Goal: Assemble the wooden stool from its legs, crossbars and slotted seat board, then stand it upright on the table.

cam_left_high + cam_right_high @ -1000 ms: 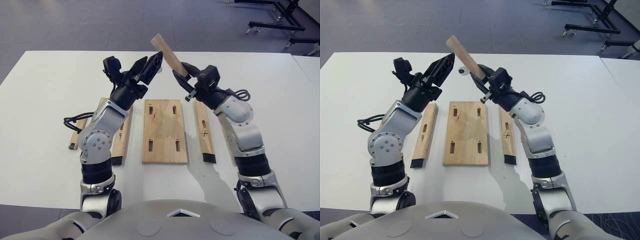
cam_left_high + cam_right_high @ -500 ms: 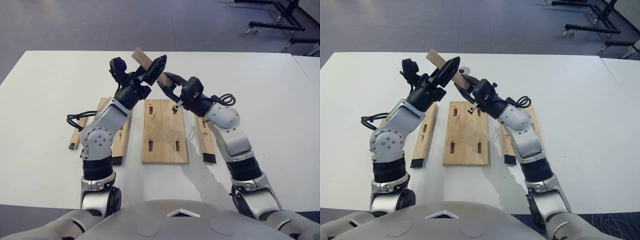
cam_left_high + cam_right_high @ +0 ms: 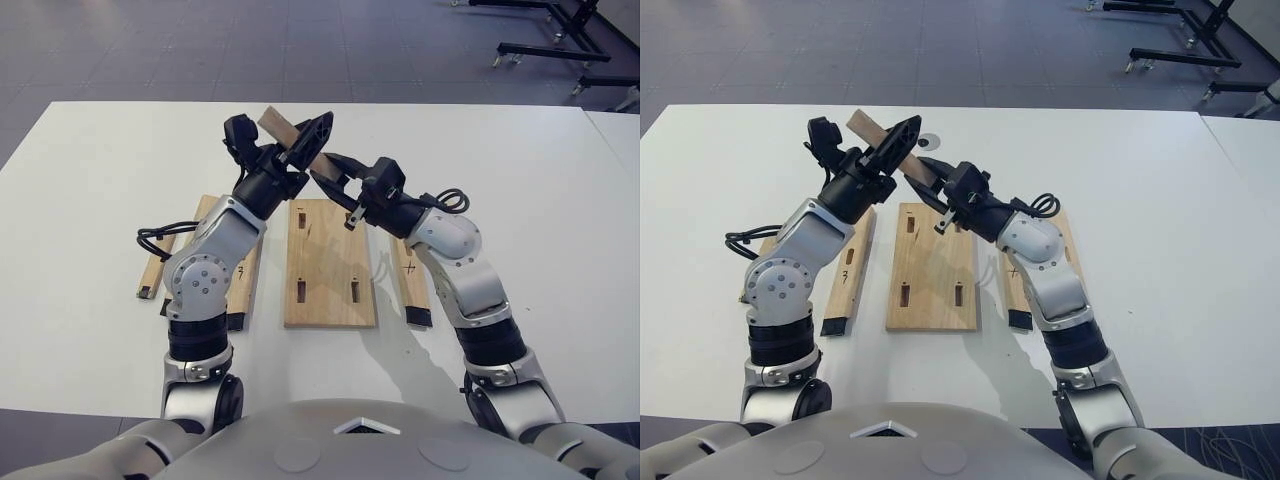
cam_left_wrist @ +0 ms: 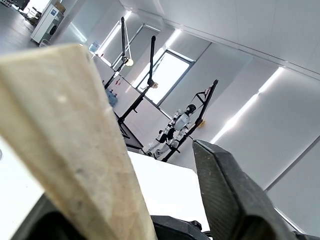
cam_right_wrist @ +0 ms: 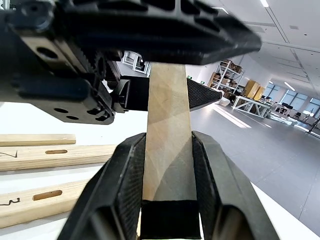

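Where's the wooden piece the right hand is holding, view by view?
Left eye view: wooden piece upper centre, above the seat board.
Right eye view: upper left of centre.
Left wrist view: close up, beside a black finger.
Right wrist view: clamped between the right hand's fingers.
Shared landmark: the left hand's black finger.
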{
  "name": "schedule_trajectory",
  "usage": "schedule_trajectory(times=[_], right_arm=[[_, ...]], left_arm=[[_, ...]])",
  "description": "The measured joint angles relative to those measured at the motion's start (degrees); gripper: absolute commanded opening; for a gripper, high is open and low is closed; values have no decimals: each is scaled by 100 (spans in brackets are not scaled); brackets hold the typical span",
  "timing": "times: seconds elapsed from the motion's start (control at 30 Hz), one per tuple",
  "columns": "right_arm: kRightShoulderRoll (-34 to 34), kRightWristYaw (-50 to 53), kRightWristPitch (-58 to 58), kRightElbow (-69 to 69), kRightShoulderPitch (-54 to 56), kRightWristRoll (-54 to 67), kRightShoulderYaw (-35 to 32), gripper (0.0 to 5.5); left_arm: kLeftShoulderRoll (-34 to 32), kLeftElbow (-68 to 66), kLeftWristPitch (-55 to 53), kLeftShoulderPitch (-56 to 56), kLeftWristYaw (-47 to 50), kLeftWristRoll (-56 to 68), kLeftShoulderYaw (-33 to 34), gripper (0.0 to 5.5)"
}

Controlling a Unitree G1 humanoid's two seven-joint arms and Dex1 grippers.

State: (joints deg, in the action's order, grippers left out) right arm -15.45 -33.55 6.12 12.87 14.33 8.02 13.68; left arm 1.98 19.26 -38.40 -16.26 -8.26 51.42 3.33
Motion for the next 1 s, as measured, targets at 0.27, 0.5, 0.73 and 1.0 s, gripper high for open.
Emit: schedule_trajectory(times=[0.27,0.5,0.73,1.0], right_arm=[[31,24,4,22,-20,46,-5,128],[100,64,-14,-11,-11,42,-5,128],[131,68,-60,-52,21,41,-12,128],[117,206,13,-90,23,-19,-90,258]], left_arm=[[-18,-9,128,34,-54,-112,-29,89],[-32,-53,270,27,-197,-265,-25,41],[-29,-83,392,22,-293,-327,-22,40],[-34,-87,684,-41,-365,-600,-71,39]])
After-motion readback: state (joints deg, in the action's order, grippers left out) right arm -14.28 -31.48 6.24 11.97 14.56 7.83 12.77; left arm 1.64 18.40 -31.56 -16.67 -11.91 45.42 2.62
